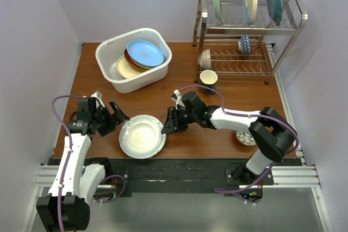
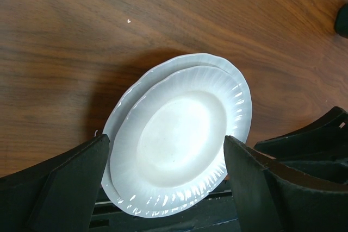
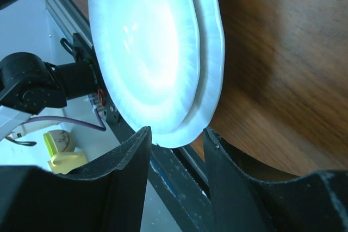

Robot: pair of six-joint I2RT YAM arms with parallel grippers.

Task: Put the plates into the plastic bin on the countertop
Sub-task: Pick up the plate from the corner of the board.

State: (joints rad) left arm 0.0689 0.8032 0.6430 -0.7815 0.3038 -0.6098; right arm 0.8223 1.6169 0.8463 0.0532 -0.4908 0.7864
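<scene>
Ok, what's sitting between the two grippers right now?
Two stacked white plates on the countertop lie between the left gripper and the right gripper, which hovers by their rim. The top view shows it best.

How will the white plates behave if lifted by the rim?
Probably stiff and breakable: the white plates look like glazed ceramic. The glossy rim may slip in a pinch. Two seem stacked, so the upper one could slide.

Stacked white plates (image 2: 179, 134), glossy glazed ceramic with fluted rims, gleam on a table (image 1: 147, 99) of dark reddish-brown wood, smooth with visible grain. At the far left, a smooth white plastic bin (image 1: 136, 82); at the far right, a shiny steel wire rack (image 1: 239, 61). The left tool (image 2: 166, 183) has matt black fingers (image 2: 70, 188).
</scene>
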